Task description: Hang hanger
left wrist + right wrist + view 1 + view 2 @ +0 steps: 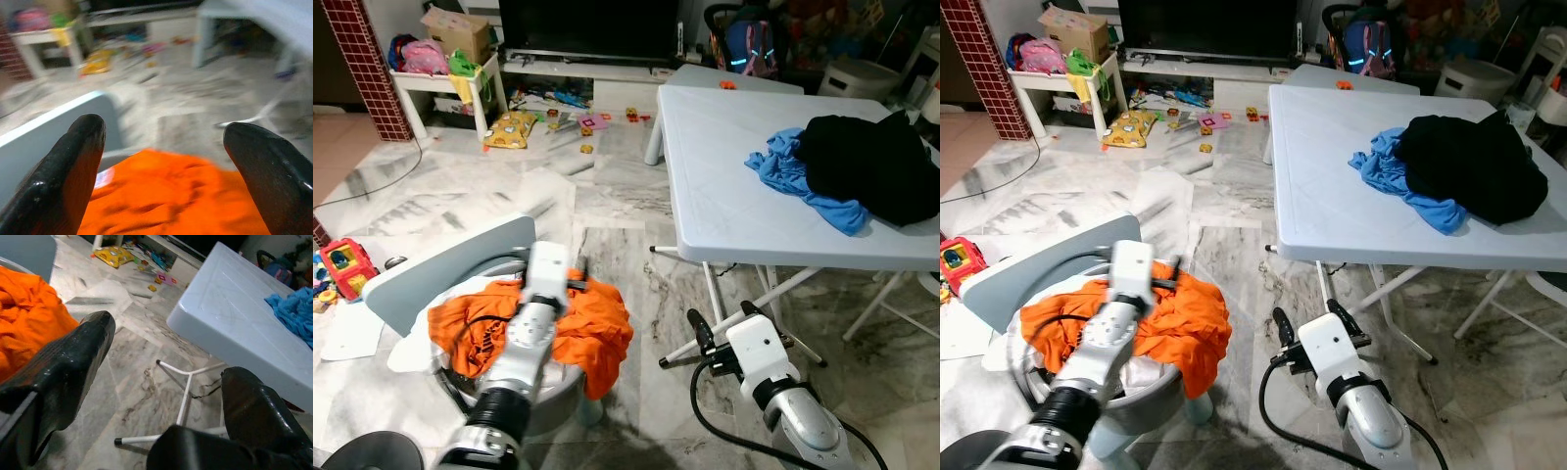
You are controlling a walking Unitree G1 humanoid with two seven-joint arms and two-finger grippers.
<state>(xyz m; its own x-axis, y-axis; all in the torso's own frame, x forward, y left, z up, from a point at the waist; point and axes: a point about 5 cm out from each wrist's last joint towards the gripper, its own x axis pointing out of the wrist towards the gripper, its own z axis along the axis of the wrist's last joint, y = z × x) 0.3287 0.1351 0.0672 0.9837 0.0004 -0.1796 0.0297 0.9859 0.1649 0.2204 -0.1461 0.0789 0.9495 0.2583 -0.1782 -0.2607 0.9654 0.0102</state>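
An orange garment (592,328) lies heaped in a round grey basket (558,403) on a light blue-grey chair at my lower left. My left gripper (164,132) hovers just above the orange cloth, fingers spread open and holding nothing. My right gripper (166,347) is high over the floor between the basket and the table legs, also open and holding nothing; it shows as black fingers (697,328) ahead of the white wrist. A black garment (871,166) and a blue one (788,171) lie crumpled on the white folding table (734,196) to the right.
The chair's flat back stands at the basket's far left side. The table's thin white legs (744,313) cross lower than my right gripper. Toys (509,127) litter the floor near a low TV bench, and a red toy (342,264) sits at far left.
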